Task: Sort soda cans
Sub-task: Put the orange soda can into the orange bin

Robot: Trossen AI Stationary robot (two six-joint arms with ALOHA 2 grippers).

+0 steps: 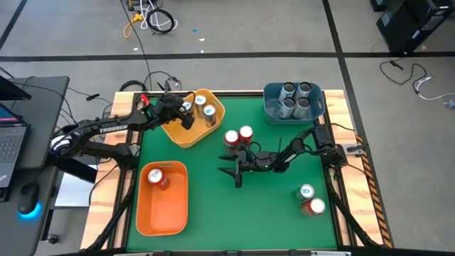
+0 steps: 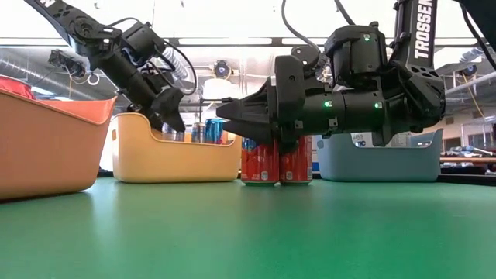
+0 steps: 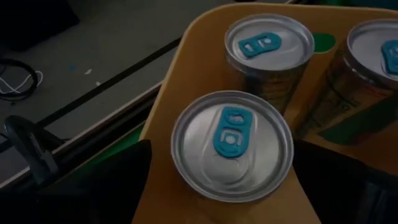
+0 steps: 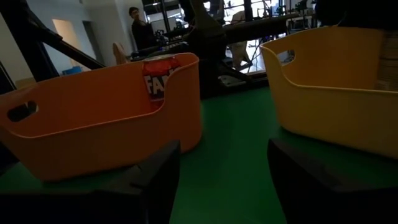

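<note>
My left gripper [image 1: 183, 114] [image 2: 172, 120] dips into the yellow bin [image 1: 195, 135], which holds three silver cans with teal tabs. Its open fingers stand on either side of one of them [image 3: 231, 144]. My right gripper [image 1: 229, 173] [image 4: 217, 180] is open and empty above mid-table, pointing level toward the orange bin [image 1: 163, 213] [image 4: 93, 124]. That bin holds one red can [image 1: 157, 178] [image 4: 158, 81]. Two red cans [image 1: 238, 136] [image 2: 277, 161] stand on the mat just beyond the right gripper. A green can [image 1: 306, 191] and a red can [image 1: 315, 207] stand near the table's right near corner. My left gripper comes from above at the silver can's upper part [image 3: 186, 180], one finger [image 3: 118, 186] on each side. Yellow bin wall shows between the can's rim and one finger. I cannot tell whether either finger touches the can.
The blue bin [image 1: 293, 114] at the far right holds several silver cans [image 1: 295, 98]. Bare green mat lies between the orange bin and my right gripper. A laptop [image 1: 11, 135] and cables sit off the table's left side. A person [image 4: 138, 25] stands far back in the room.
</note>
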